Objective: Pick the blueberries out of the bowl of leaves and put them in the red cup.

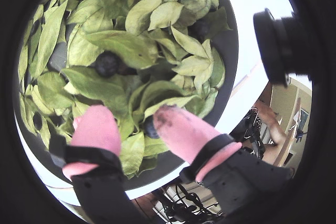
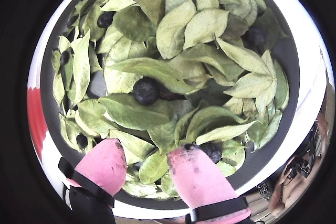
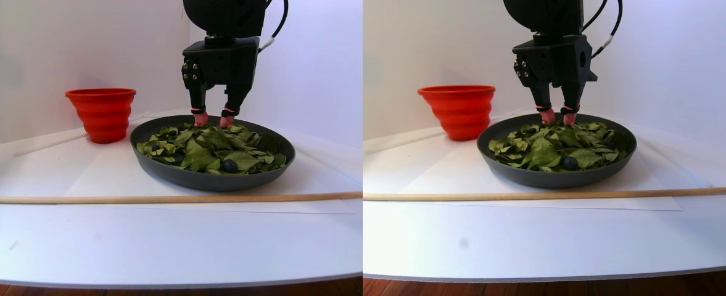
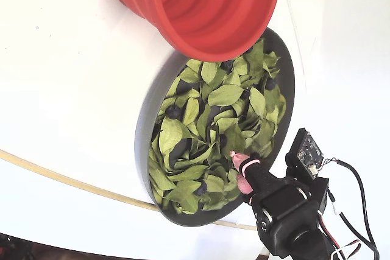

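Pink-tipped tool [image 2: 149,169] hangs spread and empty just over the leaves [image 2: 178,72] near the bowl's [image 2: 287,145] rim, a blueberry [image 2: 211,151] touching its right-hand fingertip [image 2: 191,169] in that wrist view.

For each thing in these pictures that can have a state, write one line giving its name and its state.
end effector: open, pink fingertips down among the leaves, holding nothing.
bowl: upright, heaped with leaves.
leaves: loose, partly covering berries.
blueberries: several in the bowl.
red cup: upright, a few berries inside.
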Motion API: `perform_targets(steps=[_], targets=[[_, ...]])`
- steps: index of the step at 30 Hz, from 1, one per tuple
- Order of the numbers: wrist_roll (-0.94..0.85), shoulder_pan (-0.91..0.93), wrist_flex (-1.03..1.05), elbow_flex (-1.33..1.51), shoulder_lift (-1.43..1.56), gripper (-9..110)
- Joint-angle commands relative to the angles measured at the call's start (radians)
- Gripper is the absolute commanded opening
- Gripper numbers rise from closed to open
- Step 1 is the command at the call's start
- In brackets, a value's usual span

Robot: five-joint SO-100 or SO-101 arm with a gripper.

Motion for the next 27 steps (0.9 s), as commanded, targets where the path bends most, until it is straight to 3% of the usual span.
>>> perform_targets(steps=[1,27], targets=[[0.011,0.0,-0.023,-0.052,0.002,16],[0.035,-0.02,-0.143,-0.109,-0.146,17]])
